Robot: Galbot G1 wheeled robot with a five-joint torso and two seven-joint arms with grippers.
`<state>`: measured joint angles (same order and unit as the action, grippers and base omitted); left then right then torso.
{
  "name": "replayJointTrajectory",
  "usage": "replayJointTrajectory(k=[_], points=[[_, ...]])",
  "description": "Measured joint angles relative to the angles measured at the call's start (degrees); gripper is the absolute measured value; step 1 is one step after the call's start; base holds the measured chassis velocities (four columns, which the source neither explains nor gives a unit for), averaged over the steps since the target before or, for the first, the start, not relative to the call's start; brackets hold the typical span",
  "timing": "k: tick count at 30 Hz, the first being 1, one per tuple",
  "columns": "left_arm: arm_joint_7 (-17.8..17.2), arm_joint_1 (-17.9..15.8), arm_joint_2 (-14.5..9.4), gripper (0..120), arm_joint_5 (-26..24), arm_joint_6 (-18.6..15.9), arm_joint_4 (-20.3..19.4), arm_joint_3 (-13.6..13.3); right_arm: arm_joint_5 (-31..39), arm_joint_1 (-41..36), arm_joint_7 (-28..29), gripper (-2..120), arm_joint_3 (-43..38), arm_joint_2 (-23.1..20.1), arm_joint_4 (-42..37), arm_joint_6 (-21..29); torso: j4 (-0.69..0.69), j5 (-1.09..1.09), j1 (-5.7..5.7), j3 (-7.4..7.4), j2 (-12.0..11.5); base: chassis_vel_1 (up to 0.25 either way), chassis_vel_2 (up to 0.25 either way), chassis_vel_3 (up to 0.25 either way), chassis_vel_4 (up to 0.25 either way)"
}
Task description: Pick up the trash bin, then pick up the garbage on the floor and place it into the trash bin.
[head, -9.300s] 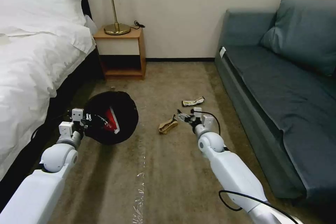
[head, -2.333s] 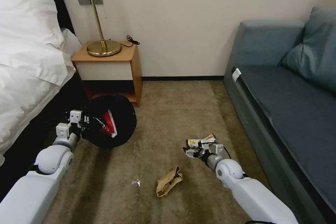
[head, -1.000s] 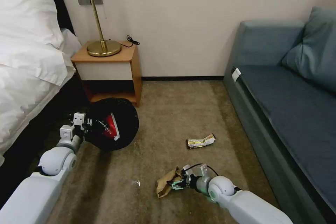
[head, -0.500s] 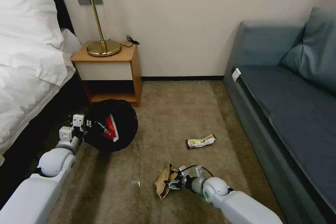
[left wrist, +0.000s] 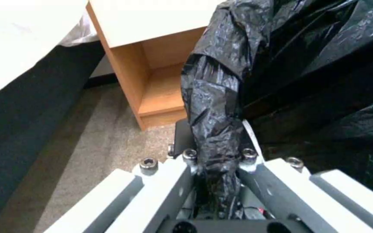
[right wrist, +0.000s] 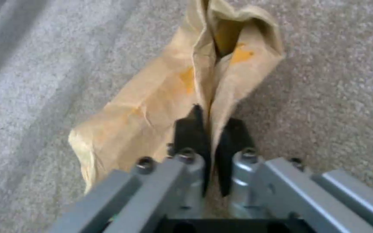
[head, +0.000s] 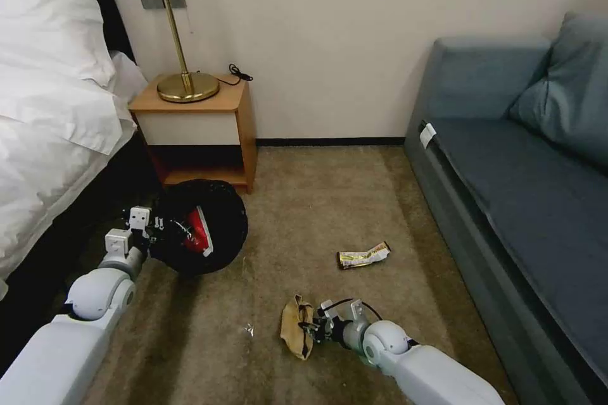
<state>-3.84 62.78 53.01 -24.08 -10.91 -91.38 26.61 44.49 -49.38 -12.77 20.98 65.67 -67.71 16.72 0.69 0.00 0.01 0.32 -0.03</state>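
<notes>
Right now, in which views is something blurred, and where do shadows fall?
Right wrist view: the brown paper scrap blurs at its far end, the right gripper sharper. Head view: the trash bin shadows the carpet below it. Left wrist view: near fingers soft.

My rig's arms, as I saw them

Both arms were glossy white shells with rounded ball-like joints and grey wrists. The left gripper (head: 161, 226) carried boxy white blocks; the right gripper (head: 310, 331) had a thin black cable looping over its wrist. Up close, I saw pale grey linkage bars, hex-socket screws, and black fingers (right wrist: 190, 129).
</notes>
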Motion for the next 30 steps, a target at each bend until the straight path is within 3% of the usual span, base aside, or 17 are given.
replayJointTrajectory(k=[17, 30], points=[[0.0, -0.5, -0.4, 1, -0.3, 0.1, 0.3, -0.2, 0.3, -0.2, 0.0, 0, -1.2, -0.7, -2.1, 0.3, 0.00, 0.00, 0.00, 0.00, 0.0, 0.000, 0.000, 0.000, 0.000], [0.1, -0.8, 0.4, 1, -0.5, 0.2, 0.9, -0.4, 0.6, 0.2, 0.0, 0, -7.3, -2.0, -7.9, 0.4, 0.00, -0.01, 0.00, 0.00, 0.0, 0.000, 0.000, 0.000, 0.000]])
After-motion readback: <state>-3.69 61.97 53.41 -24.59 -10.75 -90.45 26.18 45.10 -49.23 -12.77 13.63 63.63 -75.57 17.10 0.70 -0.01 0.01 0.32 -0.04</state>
